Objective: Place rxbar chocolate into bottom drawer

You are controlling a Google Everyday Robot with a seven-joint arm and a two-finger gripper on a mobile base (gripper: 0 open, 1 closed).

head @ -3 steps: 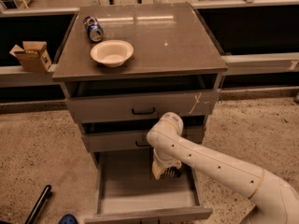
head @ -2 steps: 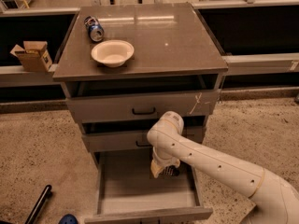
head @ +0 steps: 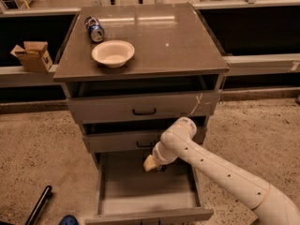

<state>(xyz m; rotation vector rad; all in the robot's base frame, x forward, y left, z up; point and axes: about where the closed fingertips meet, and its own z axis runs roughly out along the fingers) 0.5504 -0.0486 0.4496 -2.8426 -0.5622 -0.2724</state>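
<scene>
1. First, at the far left a cardboard box point(head: 32, 55) sits on the ledge beside the cabinet, well apart from anything you need.
2. On the cabinet top point(head: 178, 36), the blue soda can point(head: 95, 29) lies on its side near the back-left corner. The pale bowl point(head: 113, 53) stands just in front of it, close to the front edge. Neither belongs to this task, and no dark bar lies on that top.
3. Below the front edge, the top drawer point(head: 112, 110) and the middle drawer point(head: 112, 142) are each pulled out a little.
4. The bottom drawer point(head: 140, 193) is pulled well out. The floor you can see is bare grey from the left wall to the right wall.
5. The gripper point(head: 152, 163) hangs over the drawer's back edge at about mid-width, just under the middle drawer's front. You cannot tell how far it is parted.
6. You cannot pick out the rxbar chocolate for certain. A small dark patch point(head: 161, 168) right under the gripper is probably it, which would put the bar inside the drawer's outline and above the floor. Its long axis cannot be read.
7. Judging from this, the move turns on straight down: the floor lies directly beneath the gripper.
8. To the right, the white arm point(head: 220, 175) slants in over the drawer's right wall.
</scene>
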